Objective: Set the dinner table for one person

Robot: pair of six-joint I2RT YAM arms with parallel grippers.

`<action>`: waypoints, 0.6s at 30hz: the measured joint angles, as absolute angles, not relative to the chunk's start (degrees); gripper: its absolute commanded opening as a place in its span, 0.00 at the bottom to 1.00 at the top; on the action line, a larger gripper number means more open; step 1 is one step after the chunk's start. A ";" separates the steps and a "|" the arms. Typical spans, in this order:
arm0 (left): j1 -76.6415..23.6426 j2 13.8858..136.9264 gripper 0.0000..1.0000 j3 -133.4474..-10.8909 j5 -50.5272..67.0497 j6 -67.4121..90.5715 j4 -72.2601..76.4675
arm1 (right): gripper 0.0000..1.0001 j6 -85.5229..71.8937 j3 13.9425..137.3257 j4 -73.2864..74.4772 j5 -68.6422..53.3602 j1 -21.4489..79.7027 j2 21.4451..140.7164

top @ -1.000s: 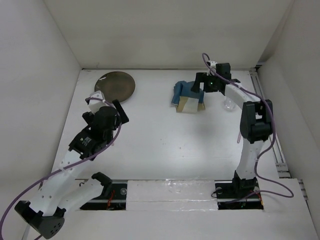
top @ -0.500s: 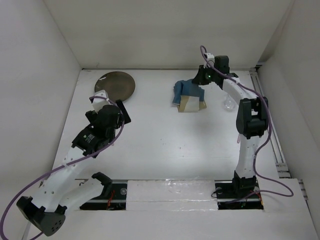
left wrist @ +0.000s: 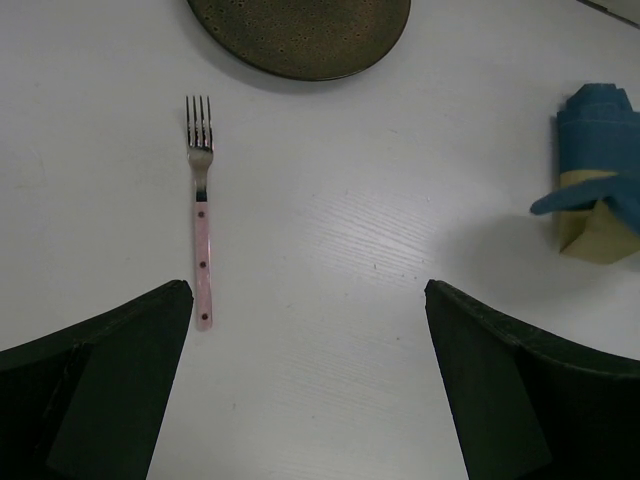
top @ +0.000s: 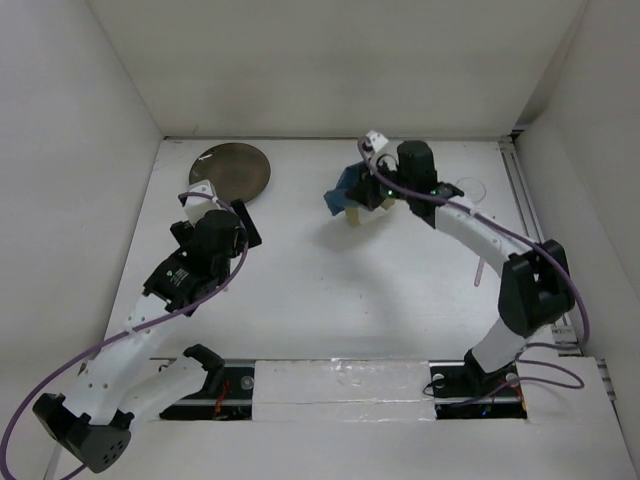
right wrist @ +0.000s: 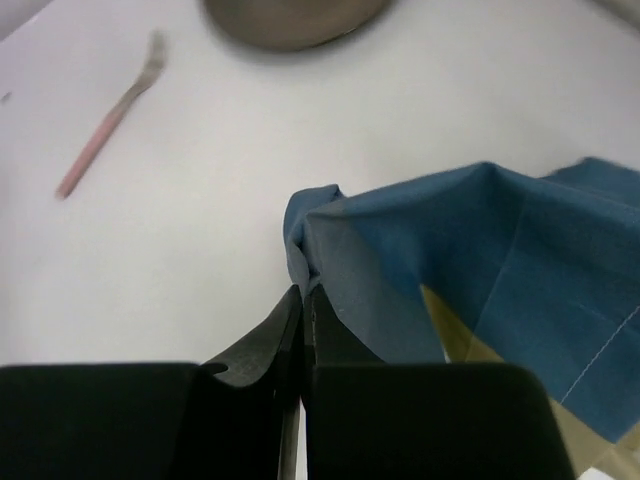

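Note:
My right gripper [right wrist: 303,292] is shut on a corner of the blue-and-beige cloth [right wrist: 480,260]. It holds that corner lifted off the white dinner table [top: 330,290], at the back centre [top: 350,195]. My left gripper [left wrist: 308,290] hangs open over bare tabletop, nothing between its fingers. A fork [left wrist: 201,240] with a pink handle lies just ahead of its left finger, tines toward the dark round plate [left wrist: 300,35]. The plate [top: 232,170] sits at the back left. The left wrist view also shows the cloth [left wrist: 595,185] at the right edge.
A clear glass [top: 468,187] stands at the back right, behind my right arm. A thin pale pink object [top: 480,272] lies beside that arm's elbow. White walls close off the back and both sides.
My right gripper has shut on the cloth and swung left with it, dragging it a little left and unfolding part of it. My left arm has barely moved.

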State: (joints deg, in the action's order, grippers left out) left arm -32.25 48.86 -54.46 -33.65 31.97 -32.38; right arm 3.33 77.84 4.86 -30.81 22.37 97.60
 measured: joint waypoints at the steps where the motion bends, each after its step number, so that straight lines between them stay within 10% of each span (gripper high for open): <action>1: -32.25 48.86 1.00 -54.46 -33.63 31.97 -32.38 | 0.06 3.27 73.91 3.55 -30.59 24.62 95.04; 4: -32.25 48.97 1.00 -54.46 -33.65 31.97 -32.36 | 0.06 1.87 61.19 -2.13 -28.34 30.24 87.79; 6: -32.25 49.19 1.00 -54.46 -33.61 31.97 -32.34 | 0.31 0.45 53.23 -4.91 -25.61 33.78 83.44; 8: -32.25 49.56 1.00 -54.46 -33.43 31.86 -32.34 | 0.33 -0.99 46.22 -6.79 -22.11 37.74 79.59; 11: -32.25 50.19 1.00 -54.46 -33.34 31.70 -32.32 | 0.71 -4.05 37.36 -8.97 -16.21 46.78 73.49; 12: -32.25 50.30 1.00 -54.46 -33.32 31.68 -32.32 | 0.97 -5.21 34.48 -9.50 -14.33 50.63 70.81; 18: -32.25 50.28 1.00 -54.46 -33.26 31.51 -32.27 | 1.00 -12.88 22.39 -7.97 -2.79 67.96 44.88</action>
